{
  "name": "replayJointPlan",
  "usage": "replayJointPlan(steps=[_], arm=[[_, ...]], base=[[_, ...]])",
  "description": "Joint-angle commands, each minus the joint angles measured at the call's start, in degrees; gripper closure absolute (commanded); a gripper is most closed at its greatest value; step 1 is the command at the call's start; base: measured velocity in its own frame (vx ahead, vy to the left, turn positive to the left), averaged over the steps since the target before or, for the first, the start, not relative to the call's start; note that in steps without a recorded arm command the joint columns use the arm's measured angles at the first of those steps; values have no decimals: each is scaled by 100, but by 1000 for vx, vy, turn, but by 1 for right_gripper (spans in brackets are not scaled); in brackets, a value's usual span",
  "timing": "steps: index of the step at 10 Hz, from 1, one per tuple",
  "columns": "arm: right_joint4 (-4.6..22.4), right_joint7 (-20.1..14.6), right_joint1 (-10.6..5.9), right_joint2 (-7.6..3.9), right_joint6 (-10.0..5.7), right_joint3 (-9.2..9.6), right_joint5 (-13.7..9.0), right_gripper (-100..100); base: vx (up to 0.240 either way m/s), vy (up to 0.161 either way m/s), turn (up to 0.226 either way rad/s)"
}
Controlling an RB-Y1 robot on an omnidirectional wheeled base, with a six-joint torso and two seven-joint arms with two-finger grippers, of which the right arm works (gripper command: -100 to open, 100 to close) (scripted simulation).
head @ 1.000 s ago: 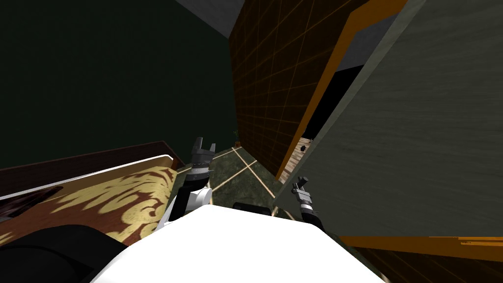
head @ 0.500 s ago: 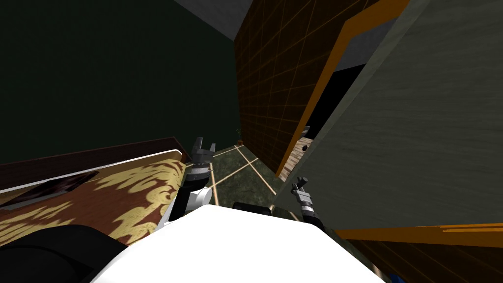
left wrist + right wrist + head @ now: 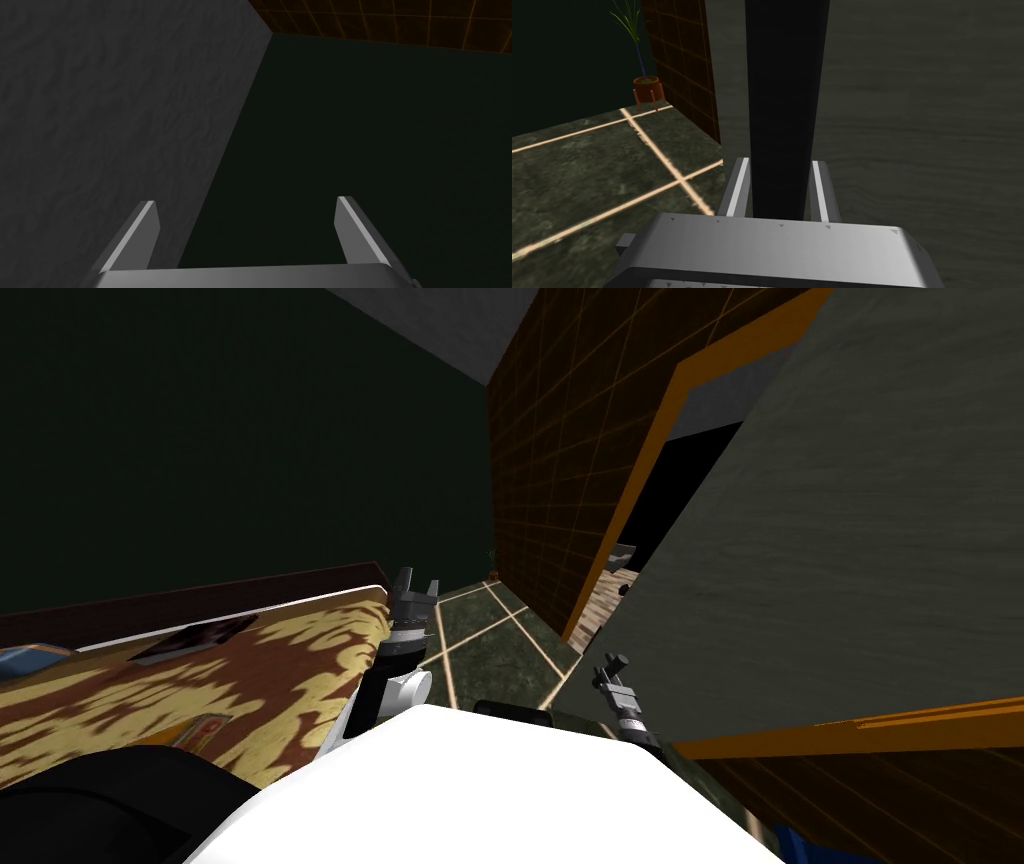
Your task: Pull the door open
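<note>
Door (image 3: 850, 548), grey, ajar at right, dark vertical handle (image 3: 786, 100) clamped in right gripper (image 3: 777, 167); left gripper (image 3: 245, 202) spread, empty, beside patterned table (image 3: 280, 678) bearing small card (image 3: 203, 729), possibly printed, illegible.

No text or number can be read (on any surface).

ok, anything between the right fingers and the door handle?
Nothing. In the right wrist view the right gripper has its fingers pressed on both sides of the dark upright handle of the grey door; no gap shows.
</note>
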Motion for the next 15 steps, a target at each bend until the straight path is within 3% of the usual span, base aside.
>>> replayJointPlan(steps=[1,9,10,15], arm=[[0,0,0,0,0,0,0,100],[234,-541,324,-404,-787,495,284,100],[183,-493,286,-382,-713,454,261,100],[400,-663,186,-439,-872,593,339,100]], base=[[-90,-19,18],[-197,-56,117],[-101,-16,19],[-183,-51,129]])
